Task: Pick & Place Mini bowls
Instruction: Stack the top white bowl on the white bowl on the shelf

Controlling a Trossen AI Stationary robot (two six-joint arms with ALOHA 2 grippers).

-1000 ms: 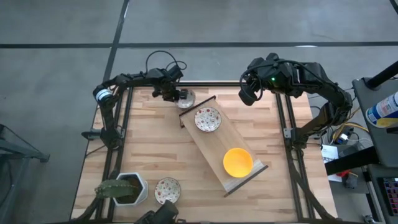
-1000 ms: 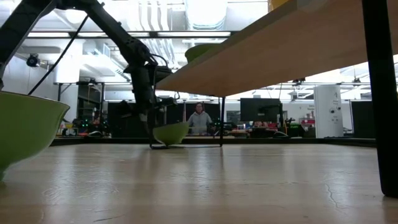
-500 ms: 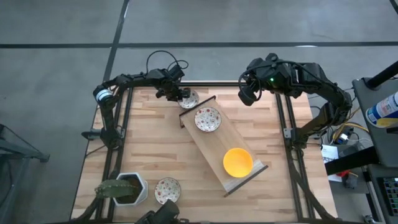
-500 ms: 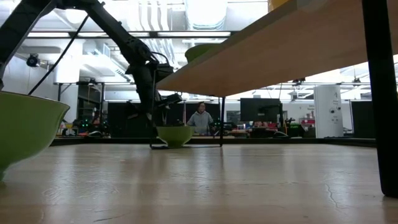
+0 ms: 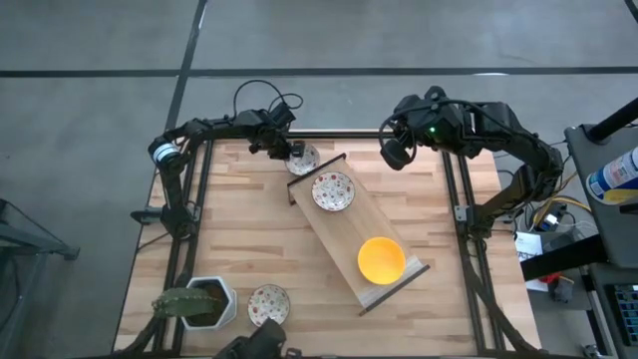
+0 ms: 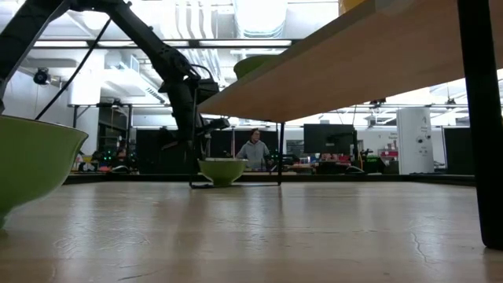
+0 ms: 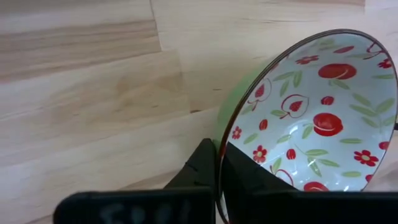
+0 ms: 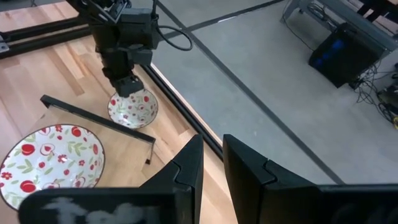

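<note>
At table's far edge, left pincer [image 5: 290, 153] clamping floral bowl [image 7: 311, 118] rim, green underside in wrist view.

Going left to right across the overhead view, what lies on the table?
Potted plant → floral bowl beside it → floral bowl pinched at its rim by the left gripper → floral bowl on the raised board → yellow bowl → right gripper, holding nothing.

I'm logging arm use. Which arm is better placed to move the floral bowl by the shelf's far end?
Left: the left gripper is shut on that floral bowl's rim, while the right gripper hovers off at the table's edge.
</note>
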